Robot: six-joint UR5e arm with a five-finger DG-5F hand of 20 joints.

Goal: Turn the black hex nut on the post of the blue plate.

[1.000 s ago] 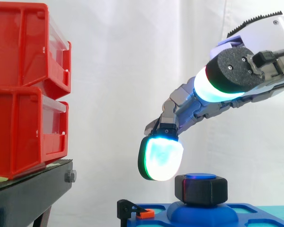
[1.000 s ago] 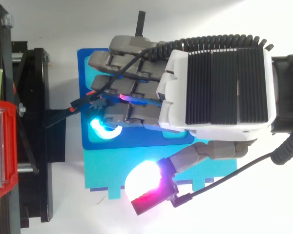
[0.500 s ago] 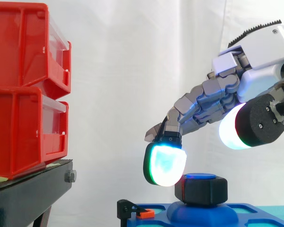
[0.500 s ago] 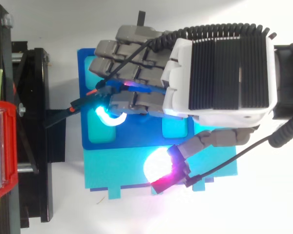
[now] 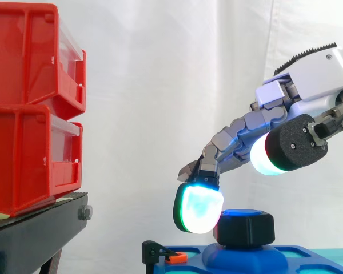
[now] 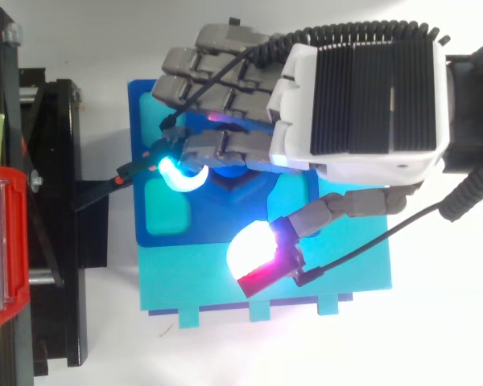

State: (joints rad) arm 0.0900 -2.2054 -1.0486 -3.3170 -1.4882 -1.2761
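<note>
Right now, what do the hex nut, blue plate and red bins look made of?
Black hex nut: matte, faintly grainy, softened edges; likely printed plastic, not metal. Blue plate: smooth, dull sheen, moulded pockets; probably plastic. Red bins: glossy red plastic by the look, with clear front panels.

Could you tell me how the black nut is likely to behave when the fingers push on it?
The nut sits on the post of the plate, so it should probably turn rather than slide or tip. It looks thick and stiff. Its rounded corners may let the pad slip.
</note>
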